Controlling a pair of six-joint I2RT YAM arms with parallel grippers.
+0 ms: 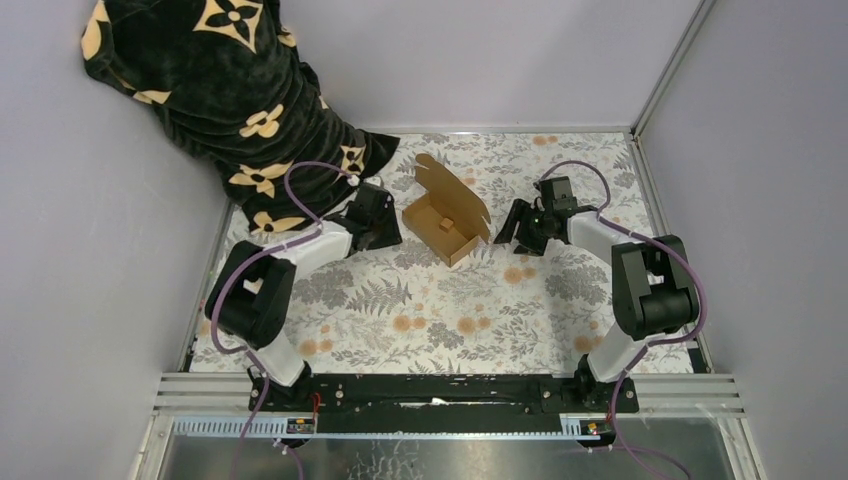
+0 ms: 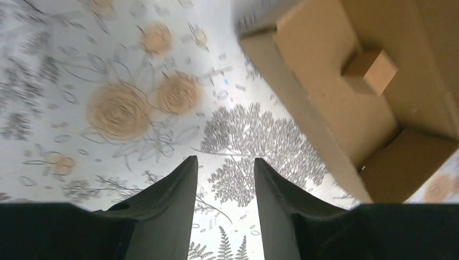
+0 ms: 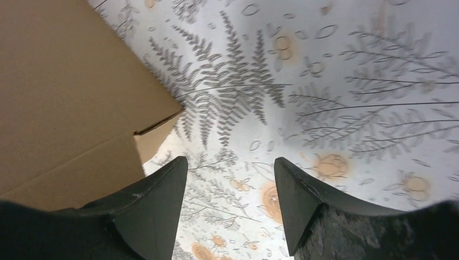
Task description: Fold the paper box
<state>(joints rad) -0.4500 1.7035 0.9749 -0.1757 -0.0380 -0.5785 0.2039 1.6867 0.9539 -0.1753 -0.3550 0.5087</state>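
Sitting half-folded, paper box [image 1: 434, 216]

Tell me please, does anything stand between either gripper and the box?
Nothing visible does. The box sits between them. The left gripper and the right gripper are both open and empty, each beside the box, with only flowered table cover in the gap.
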